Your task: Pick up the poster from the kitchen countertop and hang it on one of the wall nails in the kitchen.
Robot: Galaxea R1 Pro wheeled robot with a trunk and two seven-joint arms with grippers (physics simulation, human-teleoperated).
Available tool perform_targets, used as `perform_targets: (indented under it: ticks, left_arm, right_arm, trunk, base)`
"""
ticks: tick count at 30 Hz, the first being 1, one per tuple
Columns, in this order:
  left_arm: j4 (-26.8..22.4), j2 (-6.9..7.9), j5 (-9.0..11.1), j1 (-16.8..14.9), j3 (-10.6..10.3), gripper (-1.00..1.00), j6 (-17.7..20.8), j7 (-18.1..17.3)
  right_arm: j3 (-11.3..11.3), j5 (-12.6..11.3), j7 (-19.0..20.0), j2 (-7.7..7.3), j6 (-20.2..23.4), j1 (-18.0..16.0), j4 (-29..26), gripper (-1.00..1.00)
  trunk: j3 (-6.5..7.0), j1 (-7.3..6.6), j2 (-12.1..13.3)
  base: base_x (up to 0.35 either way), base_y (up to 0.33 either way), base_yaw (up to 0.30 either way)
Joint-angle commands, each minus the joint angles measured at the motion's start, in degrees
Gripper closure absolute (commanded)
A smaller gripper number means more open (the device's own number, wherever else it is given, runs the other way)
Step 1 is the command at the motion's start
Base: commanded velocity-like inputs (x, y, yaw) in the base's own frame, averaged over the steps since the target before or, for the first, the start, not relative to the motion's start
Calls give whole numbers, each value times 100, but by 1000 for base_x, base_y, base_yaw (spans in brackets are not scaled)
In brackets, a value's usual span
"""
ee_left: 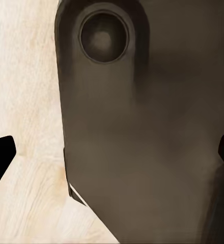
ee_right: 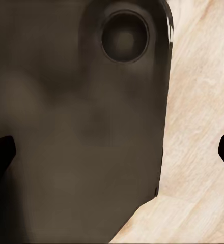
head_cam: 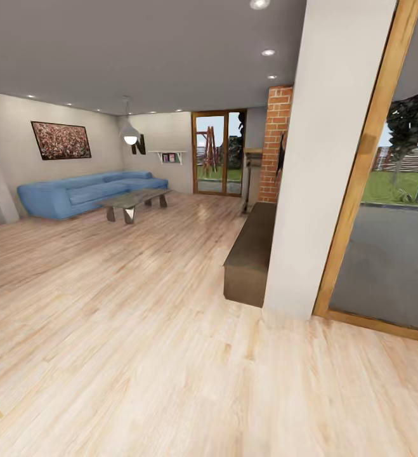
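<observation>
while crossing, blue sofa [head_cam: 85,192], wood floor [head_cam: 139,330]

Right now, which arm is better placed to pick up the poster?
Neither yet. Both wrist views show an open end effector, left and right, over the pale wooden plank floor; the head view faces a long blue sofa.

Living room: wood floor [head_cam: 139,330], blue sofa [head_cam: 82,192], abstract painting [head_cam: 61,140].
</observation>
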Motion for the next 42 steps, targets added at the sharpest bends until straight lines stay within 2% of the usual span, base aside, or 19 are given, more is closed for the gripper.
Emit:
perform_targets:
  ticks: [1, 4, 24, 26, 30, 35, 36, 38, 39, 42]
  left_arm:
    - [0, 0, 0, -1, 0, -100, 0, 0]
    - [-91, -98, -10, 19, 13, -100, -31, 2]
    - [-132, -122, -6, 16, 16, -100, -50, 0]
    - [-197, -177, -11, 12, 39, -100, -115, -3]
    - [-325, -197, -20, 10, 53, -100, -243, -6]
    - [-486, -122, -25, 8, 73, -100, -369, -2]
    - [-3301, -117, -25, 8, 77, -100, -371, -1]
    - [-3576, -107, -26, 8, 87, -100, -374, -1]
    - [-3748, -101, -26, 6, 95, -100, -378, 0]
    - [-3788, -98, -26, 7, 96, -100, -383, -4]
  right_arm:
    - [0, 0, 0, 0, 0, -1, 0, -100]
    - [49, -5, -4, -6, 1, -10, -14, -100]
    - [41, -6, -3, -12, -6, -17, -18, -100]
    - [21, 1, -9, -77, -23, -83, -84, -100]
    - [9, 15, -19, -205, -39, -215, -214, -100]
    - [-5, 32, -25, -366, -195, -380, -378, -100]
    - [-5, 33, -25, -408, -317, -487, -3125, -100]
    - [-7, 34, -26, -413, -507, -494, -3282, -100]
    - [2, 35, -26, -413, -843, -486, -3379, -100]
    - [10, 37, -26, -413, -971, -473, -3394, -100]
  trunk:
    - [-3, 0, -1]
    - [-3, 0, -1]
    - [-3, 0, -1]
    - [-3, 0, -1]
    - [-3, 0, -1]
    - [-3, 0, -1]
    - [-3, 0, -1]
    - [-3, 0, -1]
    - [-3, 0, -1]
    - [-3, 0, -1]
  base:
    - [0, 0, 0]
    - [0, 0, 0]
    - [0, 0, 0]
    - [0, 0, 0]
    - [0, 0, 0]
    - [0, 0, 0]
    - [0, 0, 0]
    - [0, 0, 0]
    - [0, 0, 0]
    - [0, 0, 0]
